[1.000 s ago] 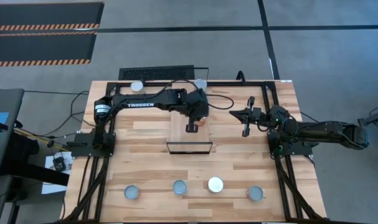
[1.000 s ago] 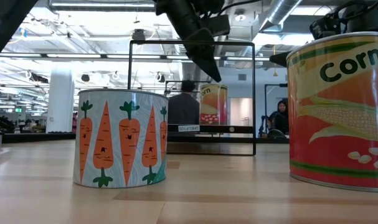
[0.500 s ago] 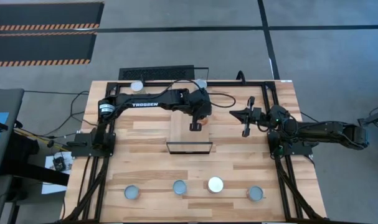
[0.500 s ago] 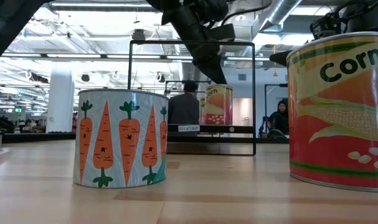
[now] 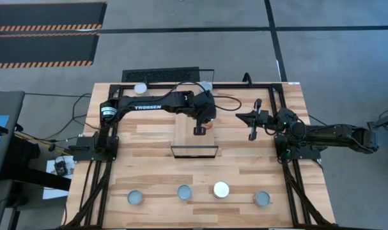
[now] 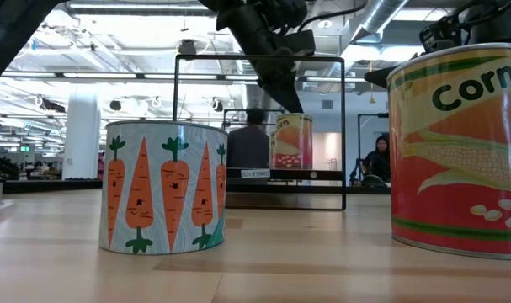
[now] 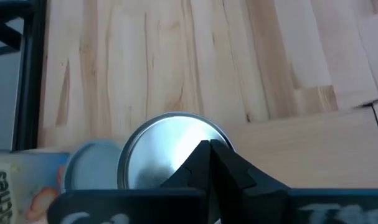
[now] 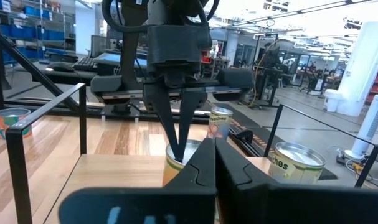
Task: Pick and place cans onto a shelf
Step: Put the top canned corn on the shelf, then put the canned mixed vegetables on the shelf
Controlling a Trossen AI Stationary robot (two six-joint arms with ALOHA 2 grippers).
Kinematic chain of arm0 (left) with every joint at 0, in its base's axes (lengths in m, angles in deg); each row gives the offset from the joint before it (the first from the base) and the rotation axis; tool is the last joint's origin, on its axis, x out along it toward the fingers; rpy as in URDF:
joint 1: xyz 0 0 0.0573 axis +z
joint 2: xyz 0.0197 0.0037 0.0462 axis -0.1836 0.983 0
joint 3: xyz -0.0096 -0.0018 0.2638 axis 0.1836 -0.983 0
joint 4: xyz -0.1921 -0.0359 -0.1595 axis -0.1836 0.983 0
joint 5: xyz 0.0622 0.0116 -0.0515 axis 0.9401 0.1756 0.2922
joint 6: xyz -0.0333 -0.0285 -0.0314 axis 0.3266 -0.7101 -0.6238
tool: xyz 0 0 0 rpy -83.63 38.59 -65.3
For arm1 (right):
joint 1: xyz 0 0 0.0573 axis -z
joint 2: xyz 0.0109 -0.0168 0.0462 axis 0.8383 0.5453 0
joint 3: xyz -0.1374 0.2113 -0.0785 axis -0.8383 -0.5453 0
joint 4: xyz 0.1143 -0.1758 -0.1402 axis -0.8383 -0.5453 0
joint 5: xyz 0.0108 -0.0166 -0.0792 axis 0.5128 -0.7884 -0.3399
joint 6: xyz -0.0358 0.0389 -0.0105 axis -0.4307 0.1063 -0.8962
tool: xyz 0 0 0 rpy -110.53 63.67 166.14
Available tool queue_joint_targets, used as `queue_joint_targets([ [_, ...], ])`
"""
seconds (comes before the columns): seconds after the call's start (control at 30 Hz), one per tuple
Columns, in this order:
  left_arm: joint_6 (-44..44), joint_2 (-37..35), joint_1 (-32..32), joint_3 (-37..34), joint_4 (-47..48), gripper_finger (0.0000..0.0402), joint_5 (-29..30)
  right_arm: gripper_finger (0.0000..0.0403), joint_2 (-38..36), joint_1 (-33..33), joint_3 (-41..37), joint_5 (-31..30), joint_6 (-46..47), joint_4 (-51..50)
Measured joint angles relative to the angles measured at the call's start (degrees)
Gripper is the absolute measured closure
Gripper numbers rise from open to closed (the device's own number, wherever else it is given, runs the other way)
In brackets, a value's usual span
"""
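Note:
A corn can (image 6: 293, 141) with a silver top (image 7: 157, 149) stands upright on the light-wood shelf (image 5: 184, 134) in the middle of the table. My left gripper (image 5: 199, 130) is shut, with its tips down at the can's top; it also shows in the right wrist view (image 8: 179, 144). A peaches can (image 8: 294, 163) stands on the shelf on the far side of the corn can. My right gripper (image 5: 252, 131) is shut and empty, right of the shelf and above the table. My left gripper's shut fingertips (image 8: 178, 140) touch the corn can's silver top (image 8: 190, 149). They come from above, slanting down. The can stands upright on the shelf's plank. Nothing is pinched between the fingers.
Several cans stand in a row along the near edge, among them a carrots can (image 6: 162, 187) and a second corn can (image 6: 457, 151). Two cans (image 5: 140, 88) (image 5: 207, 85) stand at the far edge. The shelf's black frame (image 5: 194, 151) rises at its near end.
My left gripper has gone a little toward the table's far right over the shelf. The corn can under it has shifted slightly toward the right, tipped for a moment, and stands upright again.

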Motion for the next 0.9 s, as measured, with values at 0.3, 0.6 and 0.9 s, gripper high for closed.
queue_joint_targets([
  [0.3,-0.24,-0.44,0.13,-0.07,0.37,0.0401,1.18,0.0394,0.0,0.0,0.0,0.0,0.48,-0.02],
  [0.6,-2.33,-6.77,0.17,-2.25,-1.41,0.0401,-1.88,0.0397,0.0,-1.3,0.0,-0.16,0.61,0.08],
  [0.9,-5.88,-21.48,-1.21,-27.98,-27.81,0.0401,-3.58,0.0399,0.02,-8.78,0.0,-5.87,0.59,-0.6],
])
